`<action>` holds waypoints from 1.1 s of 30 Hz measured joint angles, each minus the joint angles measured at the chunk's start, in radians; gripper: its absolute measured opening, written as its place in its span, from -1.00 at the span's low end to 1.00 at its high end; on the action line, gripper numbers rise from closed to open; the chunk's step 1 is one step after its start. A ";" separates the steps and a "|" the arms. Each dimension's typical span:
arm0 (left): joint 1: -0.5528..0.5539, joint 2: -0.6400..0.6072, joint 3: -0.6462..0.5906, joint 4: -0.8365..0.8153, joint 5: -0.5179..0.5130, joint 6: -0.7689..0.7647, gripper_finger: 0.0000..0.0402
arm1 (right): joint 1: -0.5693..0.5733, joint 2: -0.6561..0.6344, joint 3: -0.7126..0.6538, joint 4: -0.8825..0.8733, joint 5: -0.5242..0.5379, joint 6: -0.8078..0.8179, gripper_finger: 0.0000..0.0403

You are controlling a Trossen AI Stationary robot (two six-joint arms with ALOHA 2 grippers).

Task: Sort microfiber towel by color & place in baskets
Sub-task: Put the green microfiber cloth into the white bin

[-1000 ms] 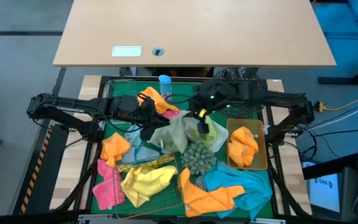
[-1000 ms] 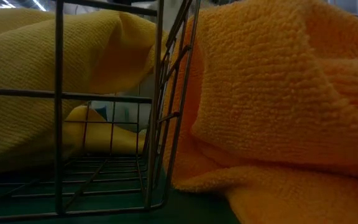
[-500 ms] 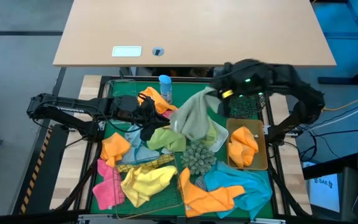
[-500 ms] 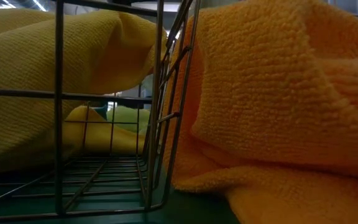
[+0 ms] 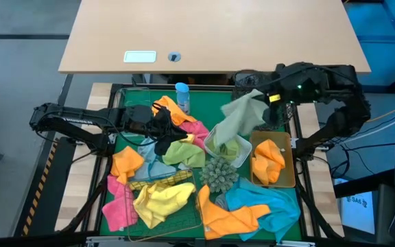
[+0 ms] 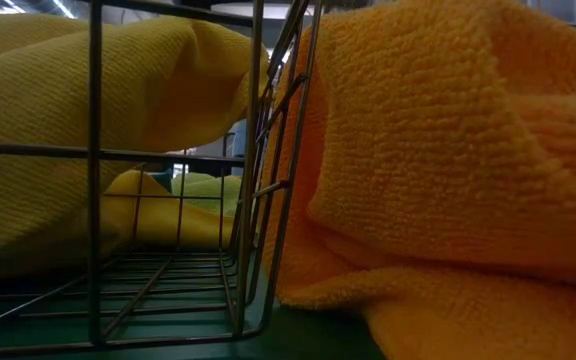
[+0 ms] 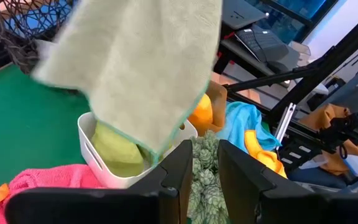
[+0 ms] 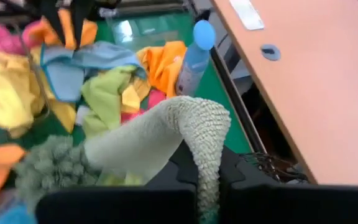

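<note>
sage towel (image 5: 242, 118) hanging lengthwise from right gripper (image 5: 274, 98), above white tray (image 5: 242, 154)

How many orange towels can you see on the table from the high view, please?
4: one in the tan tray at, one at the front centre, one at the left, one at the back beside the spray bottle at. Others may lie buried.
</note>
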 joint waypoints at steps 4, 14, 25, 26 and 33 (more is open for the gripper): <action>0.000 0.000 0.000 0.000 0.000 -0.001 -0.64 | 0.000 -0.004 -0.034 0.027 -0.058 0.025 -0.96; 0.000 0.000 0.000 0.000 0.000 -0.002 -0.64 | 0.086 -0.005 -0.341 0.136 -0.068 0.024 -0.96; 0.000 0.000 0.000 0.000 0.000 -0.002 -0.64 | 0.109 -0.004 -0.805 0.486 -0.057 0.028 -0.96; 0.000 0.000 0.000 -0.001 0.000 -0.003 -0.64 | 0.110 -0.004 -0.849 0.530 -0.070 0.027 -0.95; 0.000 0.000 0.000 -0.001 0.000 -0.004 -0.64 | 0.110 -0.004 -1.146 0.823 -0.129 0.020 -0.97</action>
